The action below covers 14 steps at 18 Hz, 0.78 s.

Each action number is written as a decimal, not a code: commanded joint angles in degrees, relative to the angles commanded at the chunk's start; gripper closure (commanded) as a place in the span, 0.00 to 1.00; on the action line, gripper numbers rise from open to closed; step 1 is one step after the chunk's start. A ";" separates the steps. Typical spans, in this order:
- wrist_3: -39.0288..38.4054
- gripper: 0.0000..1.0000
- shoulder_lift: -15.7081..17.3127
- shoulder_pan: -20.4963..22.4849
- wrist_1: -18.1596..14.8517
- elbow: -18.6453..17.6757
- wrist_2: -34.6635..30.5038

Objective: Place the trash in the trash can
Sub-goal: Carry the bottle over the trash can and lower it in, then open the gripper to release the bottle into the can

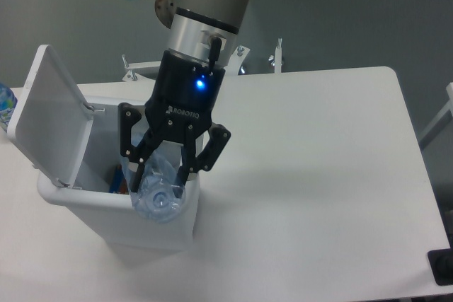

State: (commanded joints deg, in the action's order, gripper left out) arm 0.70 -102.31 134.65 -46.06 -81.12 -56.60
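The trash in view is a clear bluish plastic bottle (158, 196), tilted, with its base end toward the camera. It hangs over the front right corner of the trash can (99, 210), partly inside the rim. The can is a white bin, and its hinged lid (46, 122) stands open at the left. My gripper (160, 180) points down over the can, its black fingers (136, 175) shut on the bottle's body.
A colourful wrapper (117, 177) lies inside the can. A bluish object (4, 104) pokes in at the left edge behind the lid. A black item (442, 268) sits at the table's front right corner. The arm's base (185, 12) stands behind the table.
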 joint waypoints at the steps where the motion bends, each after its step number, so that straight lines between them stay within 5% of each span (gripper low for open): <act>1: 0.09 0.15 0.09 0.00 0.00 0.00 0.00; 4: 0.09 0.01 0.18 -0.09 0.09 0.00 0.00; 10: 0.00 0.00 -0.17 1.14 0.00 0.35 -0.18; 14: 0.09 0.00 -0.52 5.88 -0.26 0.00 -0.79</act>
State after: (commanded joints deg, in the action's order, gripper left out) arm 0.79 -102.83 140.52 -46.32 -81.12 -57.39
